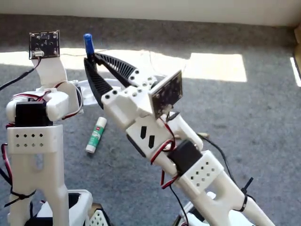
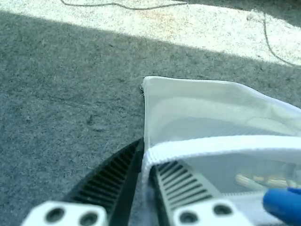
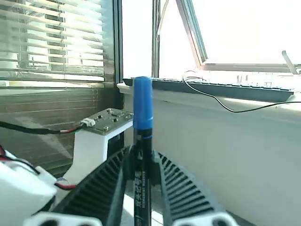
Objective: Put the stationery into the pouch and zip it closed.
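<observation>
We grip the blue marker point(image 3: 142, 103) upright in the right gripper point(image 3: 142, 154), near the pouch point(image 2: 211, 108) mouth; the left gripper point(image 2: 146, 157) pinches the rim open. Insertion step: next we tip the marker down inside. The glue stick point(image 1: 96, 135) lies on the carpet

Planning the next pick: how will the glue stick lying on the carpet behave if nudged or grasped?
The glue stick is a round tube lying on its side, so it may roll, though the carpet probably damps that. It looks rigid and small, likely light.
</observation>
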You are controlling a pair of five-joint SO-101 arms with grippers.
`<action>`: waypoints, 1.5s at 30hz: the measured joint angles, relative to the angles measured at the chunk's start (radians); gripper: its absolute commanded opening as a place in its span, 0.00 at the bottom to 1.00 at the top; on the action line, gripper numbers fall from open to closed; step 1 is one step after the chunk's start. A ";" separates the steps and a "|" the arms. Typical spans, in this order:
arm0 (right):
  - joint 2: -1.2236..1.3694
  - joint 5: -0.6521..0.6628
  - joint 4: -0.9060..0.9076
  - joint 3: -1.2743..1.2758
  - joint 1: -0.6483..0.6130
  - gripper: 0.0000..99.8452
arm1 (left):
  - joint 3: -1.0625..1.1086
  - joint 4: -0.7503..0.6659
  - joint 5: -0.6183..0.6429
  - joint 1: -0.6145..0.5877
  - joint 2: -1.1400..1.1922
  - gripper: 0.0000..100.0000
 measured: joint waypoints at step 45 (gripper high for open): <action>-0.026 0.126 -0.072 0.333 0.092 0.17 | 0.000 0.000 0.000 -0.002 0.000 0.01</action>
